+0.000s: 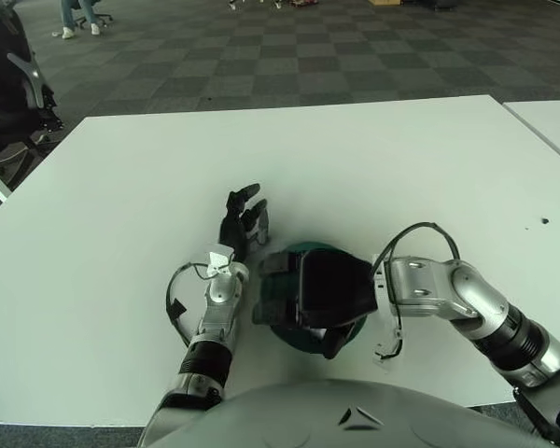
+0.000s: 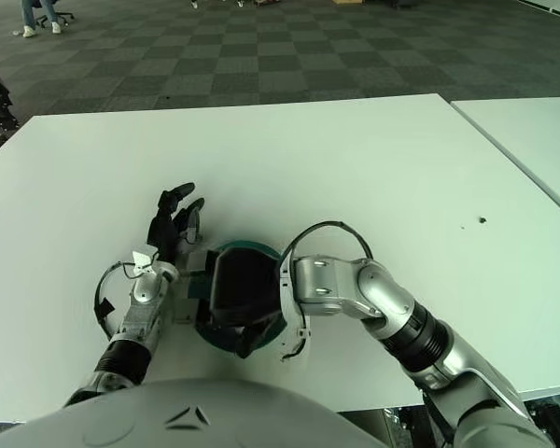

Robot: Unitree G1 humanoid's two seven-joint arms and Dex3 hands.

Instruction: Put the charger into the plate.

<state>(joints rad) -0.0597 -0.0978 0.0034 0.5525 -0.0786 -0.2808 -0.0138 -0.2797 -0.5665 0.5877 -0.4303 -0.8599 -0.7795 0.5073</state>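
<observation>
Your right hand (image 1: pixel 322 294) sits low over the round teal plate (image 1: pixel 350 322) near the front edge of the flat white surface (image 1: pixel 355 168). Its black palm and housing cover most of the plate, so only a dark teal rim shows around it in both eye views. One finger (image 1: pixel 331 343) hangs down past the near rim. You cannot tell from either view whether that hand is closed on anything, because its body hides the fingertips and the inside of the plate.

The charger does not show plainly in either view. If it is there, it lies hidden under your right hand over the plate; you cannot tell whether it has come to rest inside.

Your left hand (image 1: pixel 241 219) shows just to the left of the plate, with its black fingers (image 2: pixel 173 201) spread, pointing away from you and gripping nothing. A loose black cable loop (image 1: pixel 175 297) sits beside its silver wrist.

A second black cable (image 1: pixel 415 233) arcs over your right wrist. A small dark speck (image 1: pixel 544 221) marks the surface far to the right, well apart from the plate.
</observation>
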